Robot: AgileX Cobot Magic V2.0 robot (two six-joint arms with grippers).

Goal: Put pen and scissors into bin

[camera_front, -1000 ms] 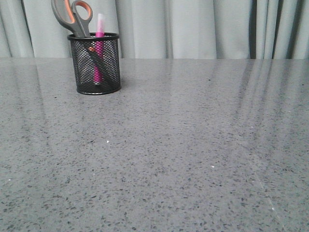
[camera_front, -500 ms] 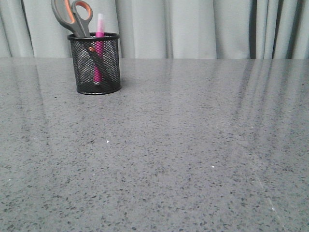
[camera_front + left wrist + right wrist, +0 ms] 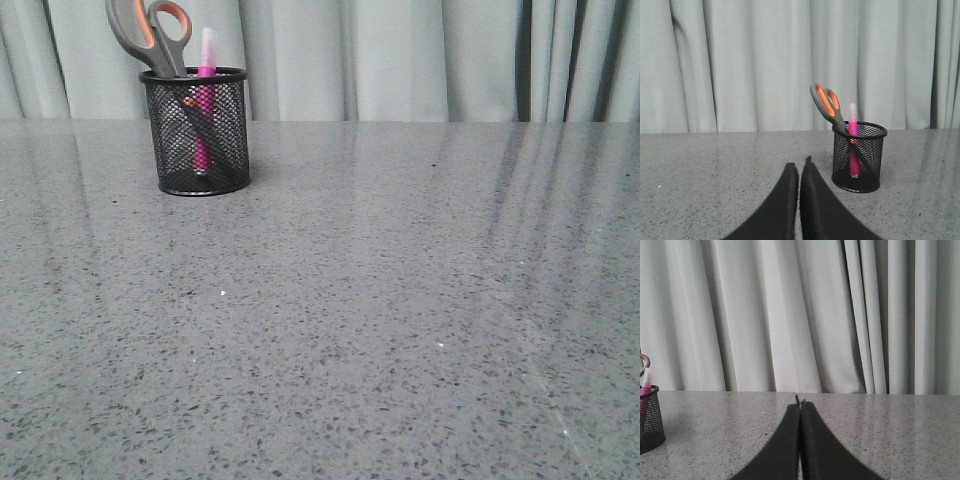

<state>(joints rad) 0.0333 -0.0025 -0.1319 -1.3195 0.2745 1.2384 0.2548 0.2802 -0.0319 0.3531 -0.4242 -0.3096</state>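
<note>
One bin [image 3: 196, 132], one pen [image 3: 205, 98], one pair of scissors [image 3: 150, 36], and that's the whole count on the table [image 3: 380, 300]. The bin is a black mesh cup standing upright near the table's far edge, toward the far left corner, with the pale curtain [image 3: 400, 60] hanging right behind it. Both items are already inside it. The pen stands pretty much upright, pink body showing through the mesh and its whitish cap poking above the rim. The scissors sit blades-down and lean to the left, so the grey handles with orange linings stick well out above the rim, just beside the pen.

Two grippers, both empty. The left gripper [image 3: 799, 167] has its two black fingers pressed together with only a hairline seam between them, hanging over the table a bit short of the bin, not touching it. The right gripper [image 3: 799, 404] looks the same, fingers closed flat against each other, well apart from the bin, which only peeks in at the edge of the right wrist view.
</note>
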